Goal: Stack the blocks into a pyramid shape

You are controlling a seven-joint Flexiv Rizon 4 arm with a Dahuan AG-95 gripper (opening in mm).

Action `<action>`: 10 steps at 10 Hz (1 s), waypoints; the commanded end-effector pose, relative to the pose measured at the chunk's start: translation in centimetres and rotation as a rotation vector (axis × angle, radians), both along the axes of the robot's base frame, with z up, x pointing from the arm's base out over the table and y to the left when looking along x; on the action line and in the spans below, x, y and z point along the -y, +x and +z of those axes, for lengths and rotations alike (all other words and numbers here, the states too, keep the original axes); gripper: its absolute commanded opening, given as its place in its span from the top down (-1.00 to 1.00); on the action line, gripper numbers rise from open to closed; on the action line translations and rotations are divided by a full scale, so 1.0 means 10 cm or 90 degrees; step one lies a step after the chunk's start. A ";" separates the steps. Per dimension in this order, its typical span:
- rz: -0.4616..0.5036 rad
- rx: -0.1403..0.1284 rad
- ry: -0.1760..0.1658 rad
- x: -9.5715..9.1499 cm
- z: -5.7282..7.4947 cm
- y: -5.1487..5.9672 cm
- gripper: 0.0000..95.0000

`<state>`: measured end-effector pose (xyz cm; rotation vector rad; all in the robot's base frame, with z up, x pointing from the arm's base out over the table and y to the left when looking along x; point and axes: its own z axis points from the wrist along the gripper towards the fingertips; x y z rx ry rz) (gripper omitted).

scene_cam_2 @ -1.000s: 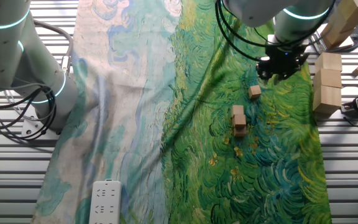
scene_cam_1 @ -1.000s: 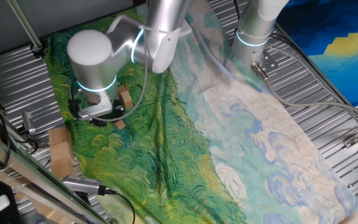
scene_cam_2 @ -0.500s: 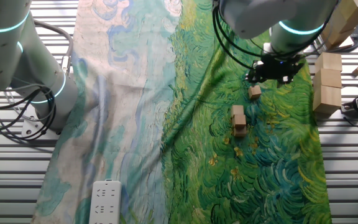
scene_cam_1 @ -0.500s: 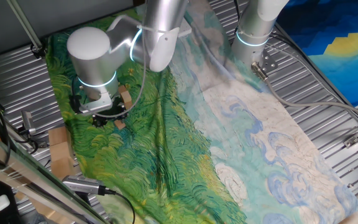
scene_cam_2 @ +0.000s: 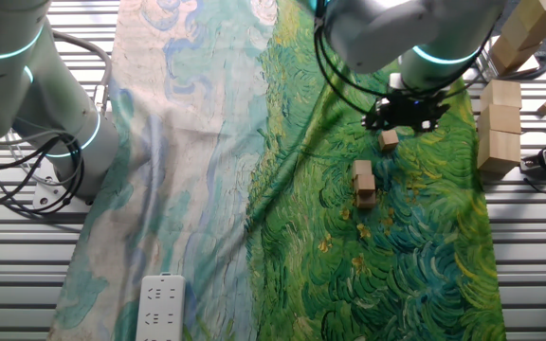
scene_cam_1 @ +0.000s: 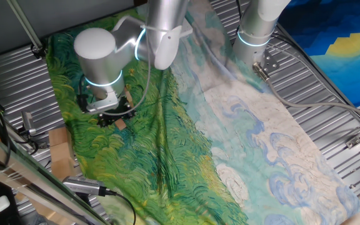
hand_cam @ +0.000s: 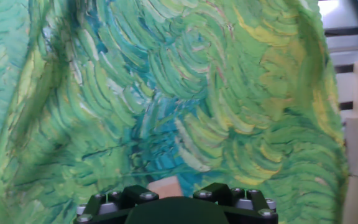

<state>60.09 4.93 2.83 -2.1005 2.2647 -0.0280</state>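
Hand [scene_cam_2: 404,116] is seen low over the green part of the painted cloth [scene_cam_2: 207,180], directly above a lone wooden block [scene_cam_2: 389,139]; from the other fixed view the dark fingers appear just above the block's top edge, contact not resolvable. In one fixed view the hand [scene_cam_1: 112,114] is largely masked by the arm's wrist [scene_cam_1: 99,53], with a bit of block [scene_cam_1: 121,124] showing at its lower side. In the hand view a light-brown block [hand_cam: 165,186] is seen at the bottom edge, between the two dark finger mounts, partly cut off by the hand body; fingertips are not visible there. Whether the fingers are spread or pressed together cannot be told from any view.

A second group of blocks [scene_cam_2: 364,184] is noted lower on the cloth, apart from the lone one: three cubes stacked or pressed closely, which of the two not certain. Larger pale wooden blocks [scene_cam_2: 500,121] are stacked at the cloth's edge on the ribbed metal table [scene_cam_2: 529,246]. A white power strip [scene_cam_2: 159,308] lies at the cloth's near end. A second robot base [scene_cam_2: 27,95] stands beside the cloth
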 end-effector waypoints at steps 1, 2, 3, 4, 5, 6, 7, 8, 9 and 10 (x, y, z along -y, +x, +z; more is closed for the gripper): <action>-0.001 0.001 -0.001 0.02 -0.03 -0.02 -0.20; -0.001 0.003 0.000 0.04 -0.05 -0.04 -0.20; -0.001 0.005 0.001 0.04 -0.05 -0.06 -0.20; -0.004 0.005 0.000 0.05 -0.06 -0.06 -0.20; -0.008 0.008 0.001 0.05 -0.06 -0.07 0.20; -0.012 0.012 0.000 0.05 -0.06 -0.07 1.00; -0.012 0.014 0.000 0.05 -0.07 -0.07 1.00; -0.013 0.014 0.000 0.05 -0.07 -0.07 1.00; -0.014 0.017 -0.001 0.05 -0.07 -0.07 1.00; -0.016 0.018 -0.002 0.05 -0.07 -0.07 1.00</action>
